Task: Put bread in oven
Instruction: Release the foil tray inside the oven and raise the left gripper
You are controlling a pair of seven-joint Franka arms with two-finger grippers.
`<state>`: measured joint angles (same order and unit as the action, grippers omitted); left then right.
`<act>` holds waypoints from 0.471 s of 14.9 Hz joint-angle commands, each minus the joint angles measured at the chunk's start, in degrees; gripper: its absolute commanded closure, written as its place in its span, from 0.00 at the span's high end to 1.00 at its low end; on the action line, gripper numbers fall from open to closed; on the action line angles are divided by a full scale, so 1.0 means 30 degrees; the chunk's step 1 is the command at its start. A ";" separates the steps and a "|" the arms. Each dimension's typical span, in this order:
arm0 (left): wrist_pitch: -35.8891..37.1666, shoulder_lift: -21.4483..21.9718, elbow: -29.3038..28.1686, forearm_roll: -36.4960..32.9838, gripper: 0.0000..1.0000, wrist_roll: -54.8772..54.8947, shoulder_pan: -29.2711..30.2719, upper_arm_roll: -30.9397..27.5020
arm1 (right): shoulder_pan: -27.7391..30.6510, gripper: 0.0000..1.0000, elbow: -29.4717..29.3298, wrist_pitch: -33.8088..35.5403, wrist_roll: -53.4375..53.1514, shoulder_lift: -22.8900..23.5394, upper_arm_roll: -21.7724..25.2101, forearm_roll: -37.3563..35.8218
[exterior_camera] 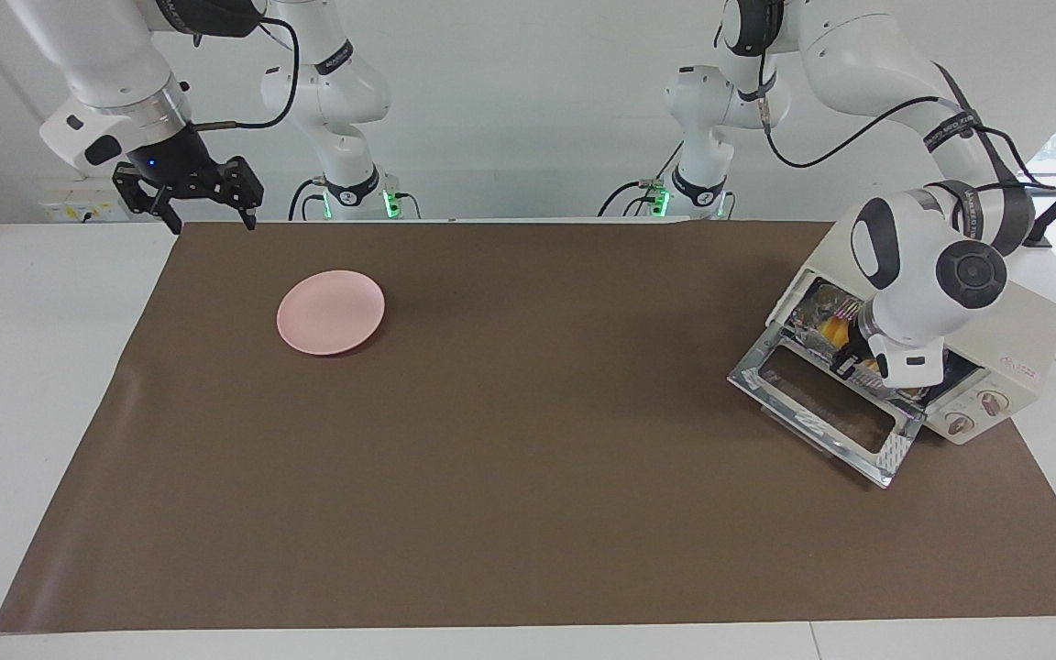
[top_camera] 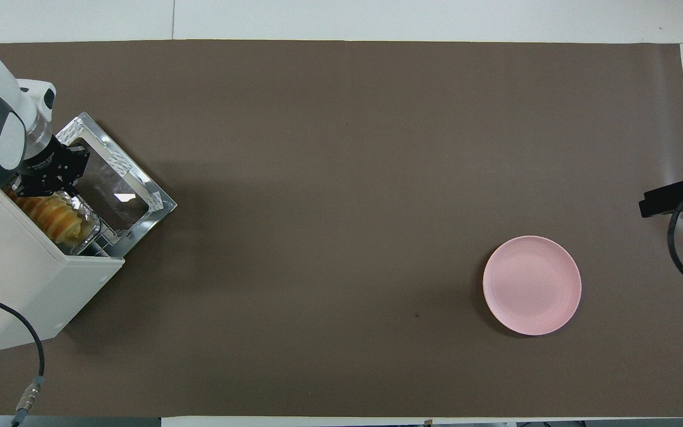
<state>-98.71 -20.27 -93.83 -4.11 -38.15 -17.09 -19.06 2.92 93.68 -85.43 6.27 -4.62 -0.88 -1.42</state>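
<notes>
The cream-white oven (exterior_camera: pixel 1028 335) stands at the left arm's end of the table with its glass door (exterior_camera: pixel 826 403) dropped open. The golden ridged bread (exterior_camera: pixel 832 323) lies inside on the rack in a crinkled foil tray (top_camera: pixel 91 228). It shows in the overhead view (top_camera: pixel 60 216) just inside the oven (top_camera: pixel 21 284) mouth. My left gripper (exterior_camera: pixel 858 365) reaches into the opening, right at the bread; in the overhead view (top_camera: pixel 42 188) its hand sits over the loaf's end. My right gripper (exterior_camera: pixel 214 222) hangs open and empty over the table edge at the right arm's end.
A round pink plate (exterior_camera: pixel 331 312) lies empty on the brown mat (exterior_camera: pixel 528 513) toward the right arm's end, also seen in the overhead view (top_camera: pixel 532 284). The oven's power cable (top_camera: pixel 33 350) trails off the table edge beside the oven.
</notes>
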 commanded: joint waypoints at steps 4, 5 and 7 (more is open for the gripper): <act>-0.1460 0.1160 -0.1859 -0.0477 0.00 0.0559 0.0070 0.0084 | 0.0286 1.00 0.0326 0.0000 0.0343 -0.0337 -0.0147 0.0238; -0.1577 0.1160 -0.1888 -0.0477 0.00 0.0675 0.0129 0.0056 | 0.0286 1.00 0.0326 0.0000 0.0343 -0.0366 -0.0147 0.0238; -0.1723 0.1160 -0.1888 -0.0477 0.00 0.1666 0.0568 0.0055 | 0.0286 1.00 0.0326 0.0000 0.0343 -0.0366 -0.0118 0.0267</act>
<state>-101.82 -19.14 -96.61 -4.32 -35.88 -16.58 -19.13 2.92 93.68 -85.43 6.27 -4.62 -0.88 -1.42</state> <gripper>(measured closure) 0.982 0.000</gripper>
